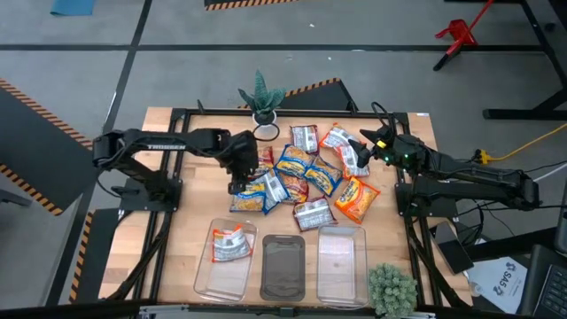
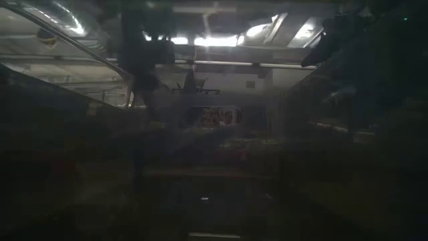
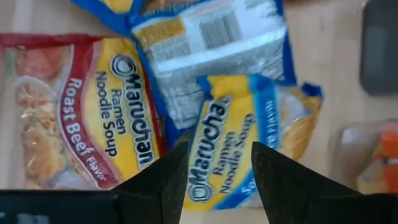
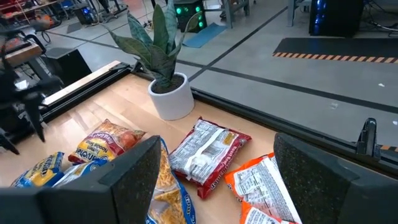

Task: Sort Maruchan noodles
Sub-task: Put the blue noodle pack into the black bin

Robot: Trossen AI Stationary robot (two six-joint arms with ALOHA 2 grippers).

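Several Maruchan noodle packets (image 1: 306, 173) lie in a loose, overlapping pile at the middle of the wooden table. My left gripper (image 1: 241, 183) is open and points steeply down over the pile's left end. Its fingers (image 3: 217, 168) stand above a blue-and-yellow packet (image 3: 239, 134), beside a red-and-yellow Roast Beef packet (image 3: 81, 118); I cannot tell whether they touch it. One packet (image 1: 230, 245) lies flat in the left clear bin (image 1: 205, 275). My right gripper (image 1: 368, 146) waits open at the pile's right end, its fingers (image 4: 214, 180) with nothing between them.
Three bins stand in a row at the near edge: left, middle (image 1: 283, 266) and right (image 1: 341, 261). A potted plant (image 1: 263, 111) stands at the far edge and a small green plant (image 1: 392, 288) at the near right corner. The low view is too dark to read.
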